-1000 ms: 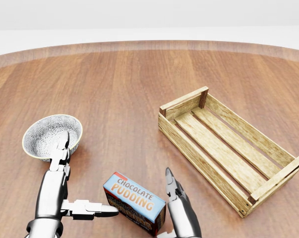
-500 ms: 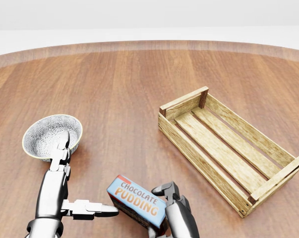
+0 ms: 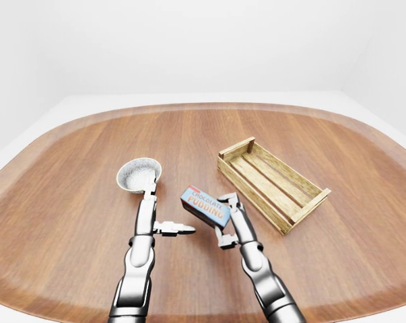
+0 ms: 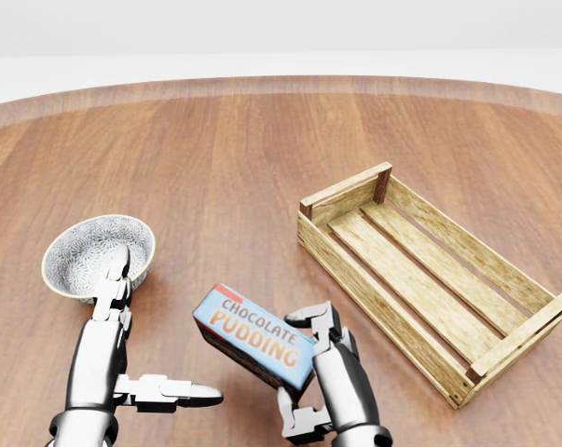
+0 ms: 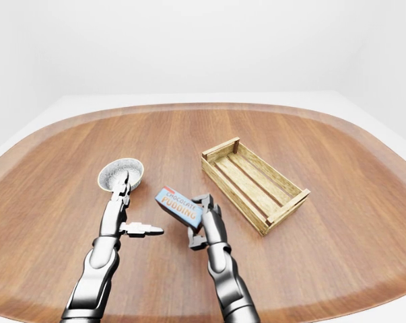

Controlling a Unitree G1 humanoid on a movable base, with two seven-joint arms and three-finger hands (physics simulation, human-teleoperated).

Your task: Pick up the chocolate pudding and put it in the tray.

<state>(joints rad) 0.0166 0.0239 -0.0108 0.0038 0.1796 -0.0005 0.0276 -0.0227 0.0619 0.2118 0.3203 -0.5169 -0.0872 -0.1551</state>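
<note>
The right hand (image 4: 310,372) has its fingers closed on the chocolate pudding (image 4: 253,347) box, apparently lifted just clear of the table (image 4: 215,168), so the carry is in hand and next calls for swinging right over the empty wooden tray (image 4: 420,279).

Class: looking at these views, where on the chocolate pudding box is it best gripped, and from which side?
Across its narrow thickness at the right end, approached from the head view's right. The chocolate pudding box is flat, and the right hand already closes there, with the tray on that side.
</note>
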